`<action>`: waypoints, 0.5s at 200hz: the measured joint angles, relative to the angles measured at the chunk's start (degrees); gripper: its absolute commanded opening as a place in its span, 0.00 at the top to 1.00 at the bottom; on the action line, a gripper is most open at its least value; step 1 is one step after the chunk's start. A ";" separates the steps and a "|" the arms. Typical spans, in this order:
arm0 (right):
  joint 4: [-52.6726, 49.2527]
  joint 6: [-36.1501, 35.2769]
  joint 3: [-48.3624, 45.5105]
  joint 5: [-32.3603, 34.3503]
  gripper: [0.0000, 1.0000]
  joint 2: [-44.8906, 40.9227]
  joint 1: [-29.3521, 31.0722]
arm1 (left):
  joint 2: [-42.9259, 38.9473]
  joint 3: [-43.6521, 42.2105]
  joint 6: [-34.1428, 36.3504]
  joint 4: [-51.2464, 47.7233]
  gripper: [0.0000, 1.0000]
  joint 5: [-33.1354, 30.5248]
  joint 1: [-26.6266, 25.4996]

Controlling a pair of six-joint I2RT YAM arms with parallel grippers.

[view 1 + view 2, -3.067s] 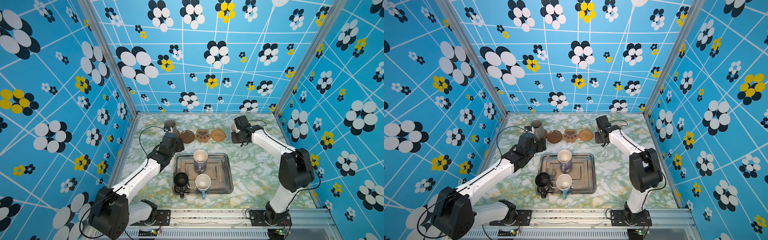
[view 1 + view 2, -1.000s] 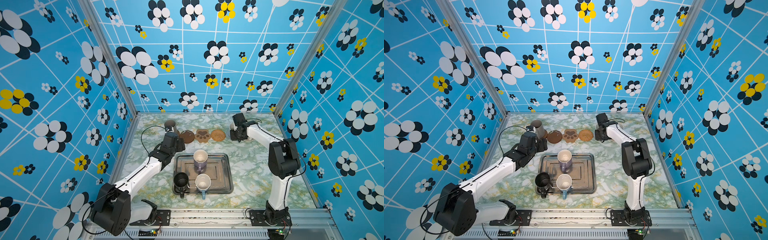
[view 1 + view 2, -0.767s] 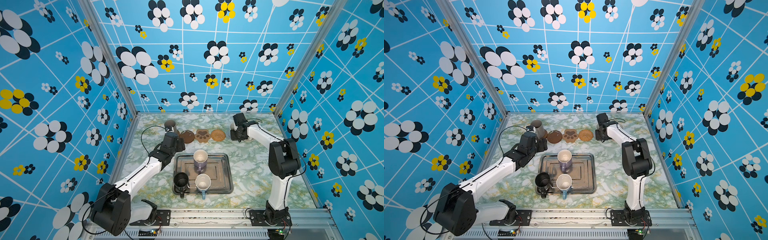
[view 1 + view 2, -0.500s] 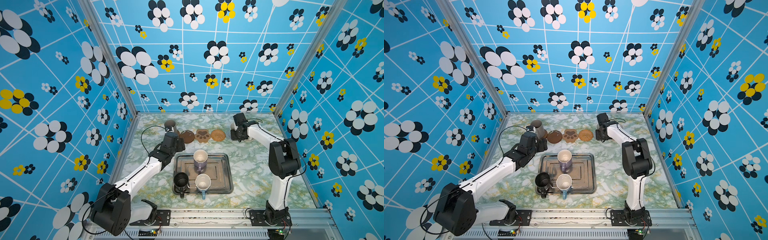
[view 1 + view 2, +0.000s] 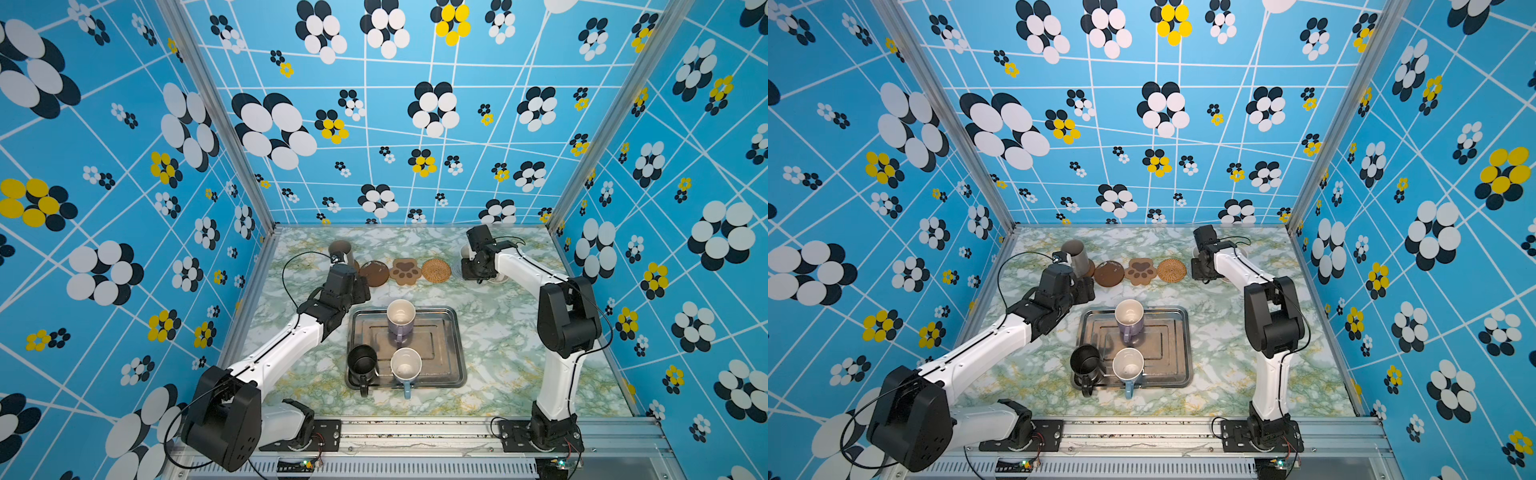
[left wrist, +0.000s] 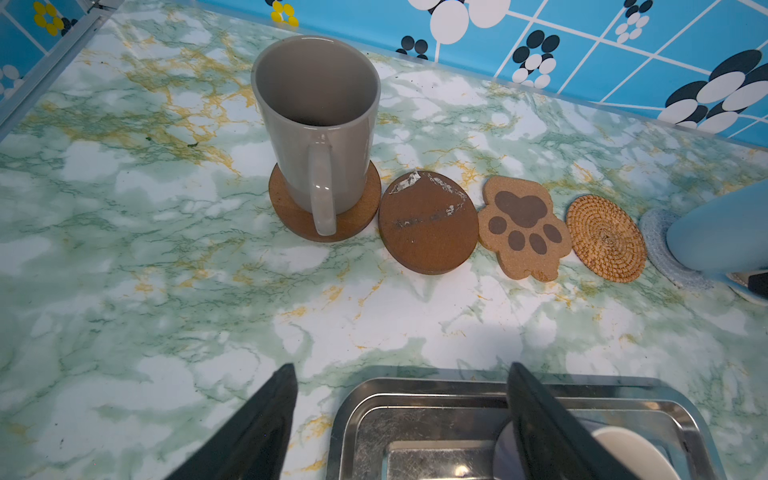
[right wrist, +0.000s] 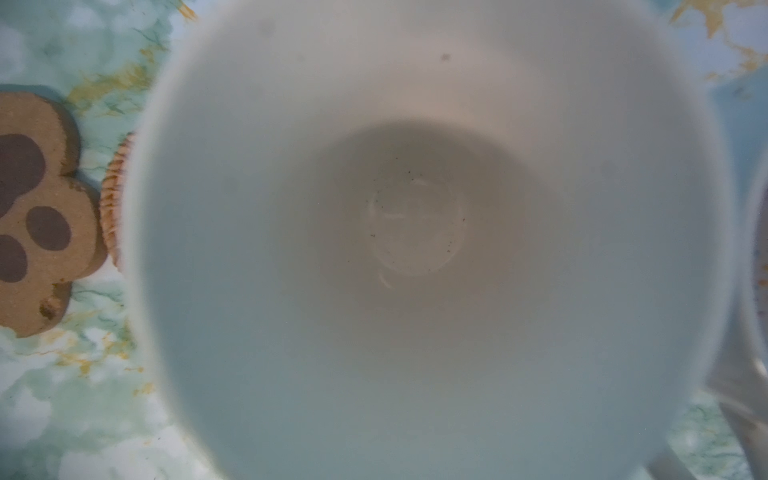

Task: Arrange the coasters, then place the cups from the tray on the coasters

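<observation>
In left wrist view only, left fingers (image 6: 257, 424) apart, empty; right fingers (image 5: 473, 272) state unclear

Six cups are showing: a lavender cup (image 5: 400, 322), a black cup (image 5: 362, 365), a blue cup (image 5: 406, 368), a grey cup (image 6: 316, 124), a second blue cup (image 6: 721, 232), and a sixth cup (image 7: 761, 216) peeking in as a rim only. One tray (image 5: 436, 353) is lying there. Five coasters are showing plainly: a brown disc (image 6: 353, 226), a second brown disc (image 6: 428, 224), a paw mat (image 6: 521, 228), a woven mat (image 6: 604, 243) and a pale mat (image 6: 654, 232).
</observation>
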 measured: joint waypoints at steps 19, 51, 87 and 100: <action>-0.46 0.00 0.70 0.00 1.00 0.02 -0.02 | 0.00 0.00 0.00 0.00 0.19 0.00 0.00; -0.59 0.00 2.75 -0.07 1.00 0.04 -0.02 | 0.00 0.00 0.00 0.00 0.19 0.00 0.00; -0.76 0.00 3.15 -0.46 1.00 0.09 -0.02 | 0.00 0.00 0.02 0.00 0.19 0.00 0.00; -0.94 0.00 3.15 -0.74 1.00 0.11 -0.02 | 0.00 0.00 0.02 0.00 0.19 0.00 0.00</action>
